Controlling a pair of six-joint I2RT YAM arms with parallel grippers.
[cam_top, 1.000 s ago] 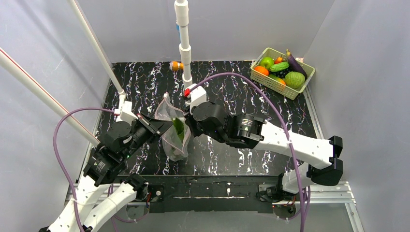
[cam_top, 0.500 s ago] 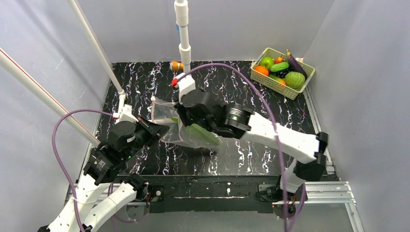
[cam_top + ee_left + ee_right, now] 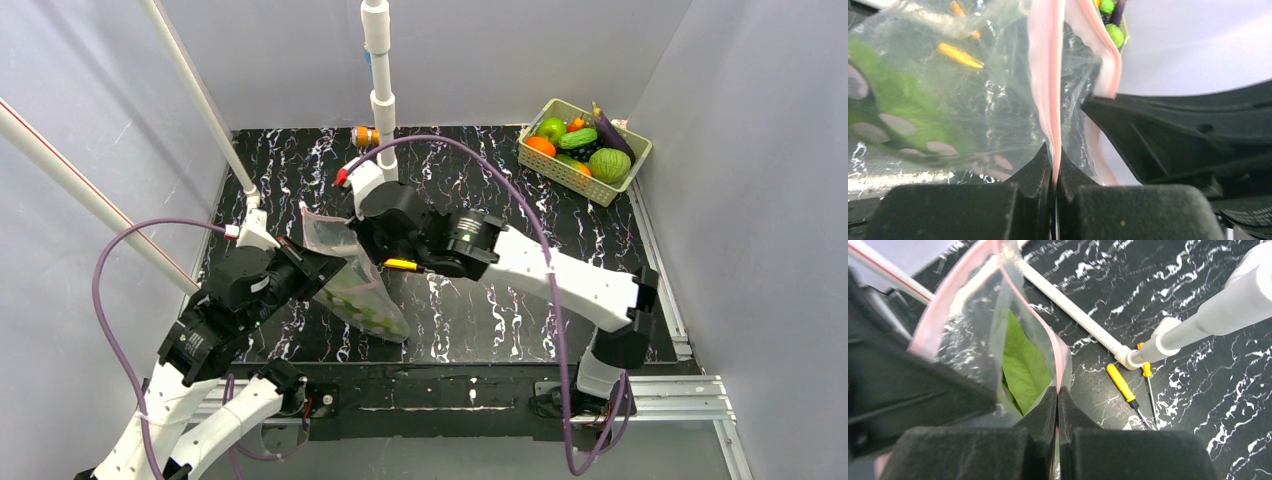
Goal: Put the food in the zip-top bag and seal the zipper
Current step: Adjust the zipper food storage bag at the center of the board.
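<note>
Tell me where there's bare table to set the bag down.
Free: the table stretch left of the basket, and the near strip right of the bag. Crowded: around the bag and screwdriver.

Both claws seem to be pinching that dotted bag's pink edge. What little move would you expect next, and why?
Probably the right gripper opens and lets go of the pink strip. Both are shut on the strip, a green leaf is inside the bag, and the mouth gapes open beside the right gripper.
</note>
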